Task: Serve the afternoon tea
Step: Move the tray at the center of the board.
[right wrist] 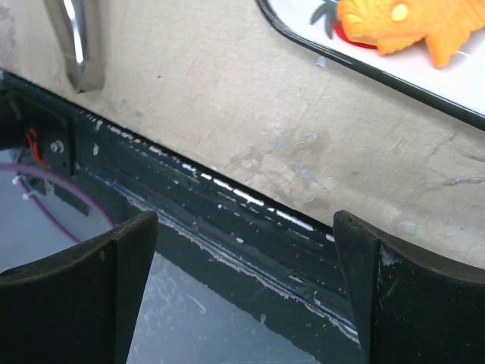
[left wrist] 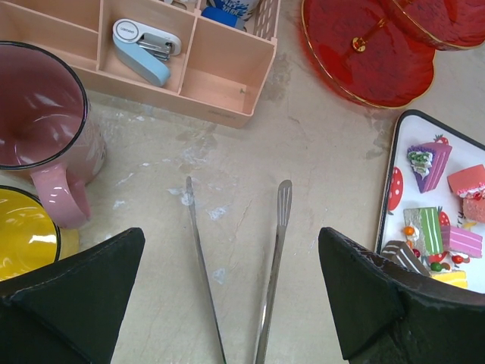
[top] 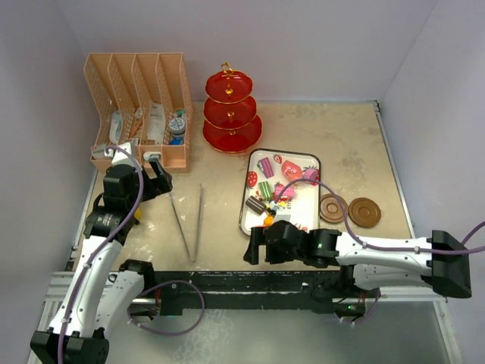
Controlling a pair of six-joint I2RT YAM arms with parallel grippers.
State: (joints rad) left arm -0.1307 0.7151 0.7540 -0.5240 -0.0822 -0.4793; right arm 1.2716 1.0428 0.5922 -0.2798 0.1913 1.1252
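The red three-tier stand [top: 231, 114] with gold rims stands at the back of the table; its lowest plate [left wrist: 364, 53] shows in the left wrist view. Small toy cakes [top: 276, 186] lie on a white tray [top: 312, 161], among them a purple slice [left wrist: 429, 163]. A pink mug [left wrist: 42, 129] and a yellow mug [left wrist: 26, 235] stand side by side at the left, hidden under my left arm in the top view. My left gripper [left wrist: 231, 250] [top: 161, 179] hangs open and empty over the metal tongs [left wrist: 276, 250]. My right gripper [right wrist: 244, 227] [top: 256, 246] is open and empty above the table's near edge.
A peach desk organizer [top: 140, 106] with a stapler [left wrist: 144, 49] stands at the back left. Two brown coasters [top: 332, 207] [top: 364, 211] lie right of the tray. An orange fish toy [right wrist: 402, 26] sits at the tray's near corner. A black rail [right wrist: 250, 235] runs along the front.
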